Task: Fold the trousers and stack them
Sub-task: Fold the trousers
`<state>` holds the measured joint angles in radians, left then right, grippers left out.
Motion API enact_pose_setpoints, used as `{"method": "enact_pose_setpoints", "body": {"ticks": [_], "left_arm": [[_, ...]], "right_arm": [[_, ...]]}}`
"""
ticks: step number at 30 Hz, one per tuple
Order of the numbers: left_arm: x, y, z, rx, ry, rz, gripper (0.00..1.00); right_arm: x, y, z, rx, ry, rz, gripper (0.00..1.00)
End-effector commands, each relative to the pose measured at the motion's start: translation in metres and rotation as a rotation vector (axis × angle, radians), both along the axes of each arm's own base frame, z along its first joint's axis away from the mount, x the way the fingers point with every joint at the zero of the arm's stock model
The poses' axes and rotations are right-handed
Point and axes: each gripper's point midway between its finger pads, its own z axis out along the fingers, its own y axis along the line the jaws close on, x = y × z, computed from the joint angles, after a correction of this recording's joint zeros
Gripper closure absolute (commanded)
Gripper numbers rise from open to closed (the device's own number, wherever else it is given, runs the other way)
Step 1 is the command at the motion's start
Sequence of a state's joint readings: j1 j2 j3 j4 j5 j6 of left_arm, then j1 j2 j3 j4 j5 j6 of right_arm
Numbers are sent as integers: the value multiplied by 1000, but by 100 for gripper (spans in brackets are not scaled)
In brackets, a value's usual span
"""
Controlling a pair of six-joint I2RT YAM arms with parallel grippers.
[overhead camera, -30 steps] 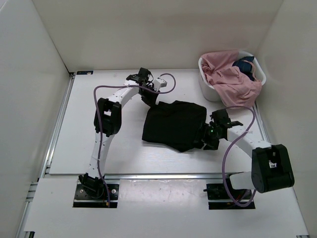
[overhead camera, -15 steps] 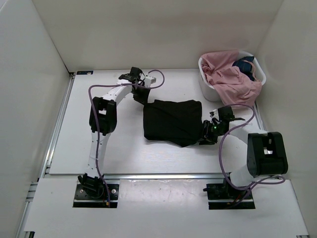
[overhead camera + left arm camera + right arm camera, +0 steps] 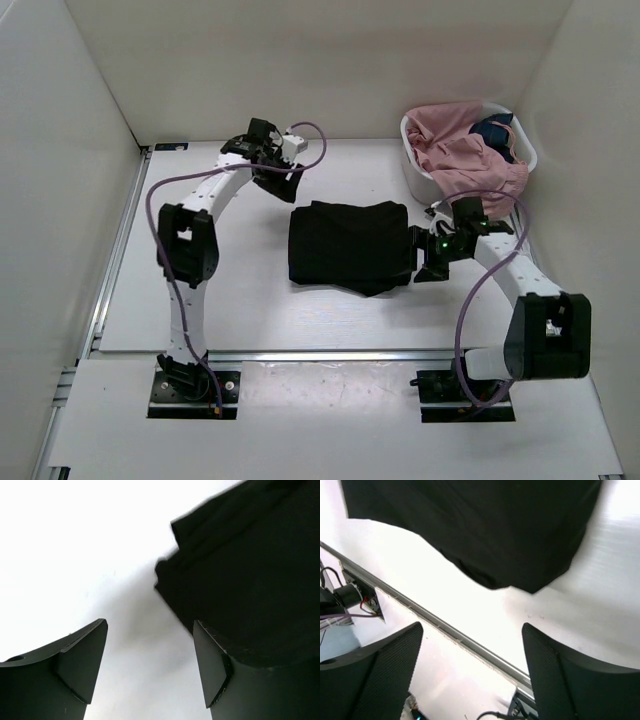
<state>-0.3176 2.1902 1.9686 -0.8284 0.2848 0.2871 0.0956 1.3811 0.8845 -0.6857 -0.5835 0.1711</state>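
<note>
The black trousers (image 3: 348, 245) lie folded into a rough rectangle in the middle of the table. They fill the upper right of the left wrist view as trousers (image 3: 250, 565), and the top of the right wrist view as trousers (image 3: 480, 525). My left gripper (image 3: 278, 177) hovers just beyond the fold's far left corner, open, with only white table between its fingers (image 3: 82, 655). My right gripper (image 3: 428, 258) sits at the fold's right edge, open and empty, clear of the cloth.
A white basket (image 3: 415, 170) at the far right holds a pink garment (image 3: 462, 155) spilling over its rim and a dark blue garment (image 3: 495, 130). White walls close in the table on three sides. A metal rail (image 3: 300, 352) runs along the near edge.
My left gripper has let go of the trousers and opened; the right was already open. The left one pulled back toward the far left, the right one lifted; the fold now lies flat and squarer.
</note>
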Motion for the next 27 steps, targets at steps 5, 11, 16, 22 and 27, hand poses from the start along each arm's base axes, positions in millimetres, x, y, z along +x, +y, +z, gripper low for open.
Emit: {"method": "enact_pose_setpoints", "body": {"ticks": [5,11,16,22,27], "left_arm": [[-60,35,60,124,-81,-6,18],[-97,147,54,381,-66,235,8],[-159,252,30,418,93,535,3],[-221,296,11,323,179,756,1],[-243,291,4,283,156,795,0]], "right_arm": [[8,-57,35,-166,-21,-180,13],[17,-141,54,-434,-4,-477,9],[17,-165,66,-535,-11,-575,6],[35,-171,90,-521,-86,-622,6],[46,-175,103,-526,-119,-635,6]]}}
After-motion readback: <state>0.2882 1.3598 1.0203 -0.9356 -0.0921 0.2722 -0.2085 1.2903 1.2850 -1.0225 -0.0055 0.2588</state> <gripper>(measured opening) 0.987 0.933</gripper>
